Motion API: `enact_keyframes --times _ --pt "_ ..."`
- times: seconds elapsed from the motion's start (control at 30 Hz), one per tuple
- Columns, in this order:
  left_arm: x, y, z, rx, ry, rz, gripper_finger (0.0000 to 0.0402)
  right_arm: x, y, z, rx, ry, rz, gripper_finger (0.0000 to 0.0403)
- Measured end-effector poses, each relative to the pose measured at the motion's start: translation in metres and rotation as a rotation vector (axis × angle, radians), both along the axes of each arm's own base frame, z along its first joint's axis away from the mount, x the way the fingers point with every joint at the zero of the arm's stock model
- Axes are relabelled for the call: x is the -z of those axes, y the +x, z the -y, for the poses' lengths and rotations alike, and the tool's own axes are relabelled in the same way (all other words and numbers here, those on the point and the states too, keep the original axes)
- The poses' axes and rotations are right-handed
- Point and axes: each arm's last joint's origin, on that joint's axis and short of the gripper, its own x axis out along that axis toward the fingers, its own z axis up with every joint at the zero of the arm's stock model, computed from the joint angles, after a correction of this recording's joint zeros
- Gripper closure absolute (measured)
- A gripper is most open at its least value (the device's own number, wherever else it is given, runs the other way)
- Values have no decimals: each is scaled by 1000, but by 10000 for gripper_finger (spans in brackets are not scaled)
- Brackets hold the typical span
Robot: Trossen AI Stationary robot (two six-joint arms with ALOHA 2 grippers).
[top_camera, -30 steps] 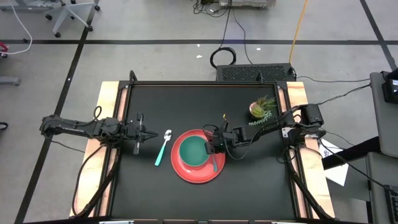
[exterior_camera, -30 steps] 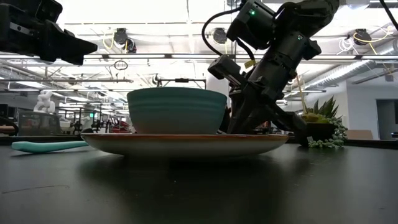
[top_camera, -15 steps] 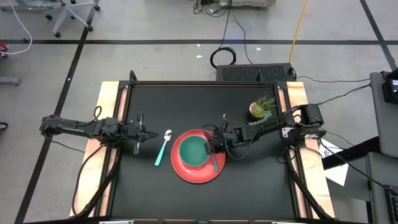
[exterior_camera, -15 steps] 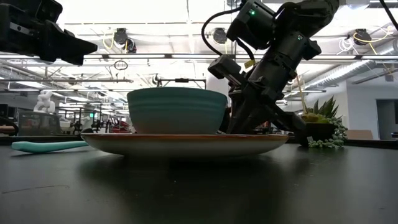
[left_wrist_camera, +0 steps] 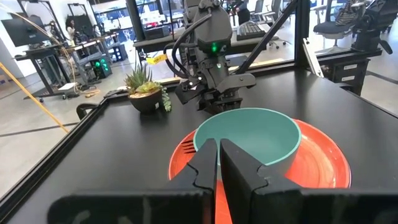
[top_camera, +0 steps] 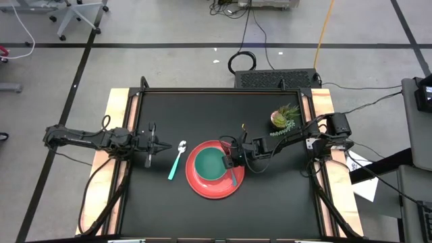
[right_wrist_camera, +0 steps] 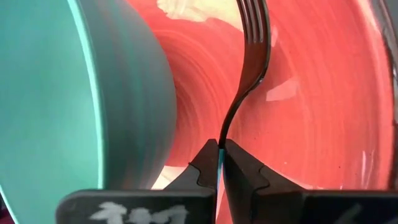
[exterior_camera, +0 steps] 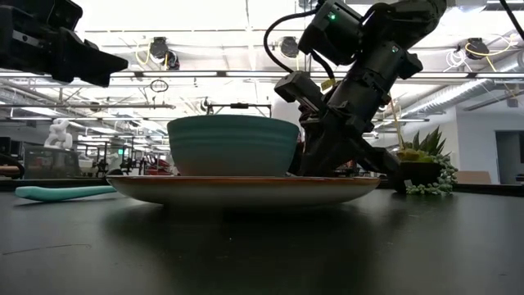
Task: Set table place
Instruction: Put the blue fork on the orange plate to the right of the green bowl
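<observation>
The red plate lies on the black table with the teal bowl standing on it. The mint-handled spoon rests flat on the table left of the plate. My right gripper is low over the plate's right part, beside the bowl, shut on the blue-handled fork. In the low view it stands right of the bowl. My left gripper hovers shut, above the table left of the spoon, holding nothing. My right gripper pinches the fork's thin blue handle between its two fingertips, the fingers lying along the fork. The dark neck and tines reach out past the fingers over the red plate, close beside the bowl's wall. Whether the tines touch the plate I cannot tell.
A small potted green plant stands near the table's far right corner, behind the right arm. Light wooden strips run along the left and right sides. Bare black tabletop lies in front of and behind the plate.
</observation>
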Motion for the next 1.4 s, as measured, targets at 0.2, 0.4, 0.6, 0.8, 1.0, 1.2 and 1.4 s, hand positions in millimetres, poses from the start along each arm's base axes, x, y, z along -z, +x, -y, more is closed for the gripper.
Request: enact_keyframes --times 0.2,0.4,0.6,0.8,1.0,1.2,1.4 --pt "0 0 0 0 0 0 376 0 0 0 10 5 -7 399" --pt "0 0 0 0 0 0 376 0 0 0 12 6 -7 399" --pt "0 0 0 0 1 0 376 0 -1 0 12 6 -8 399" --pt "0 0 0 0 1 -1 376 1 -1 0 11 5 -8 399" --pt "0 0 0 0 1 -1 376 1 -1 0 10 4 -9 398" --pt "0 0 0 0 1 -1 376 2 -3 0 10 2 -32 378" --pt "1 0 0 0 1 -6 376 3 -5 0 19 6 -56 356"
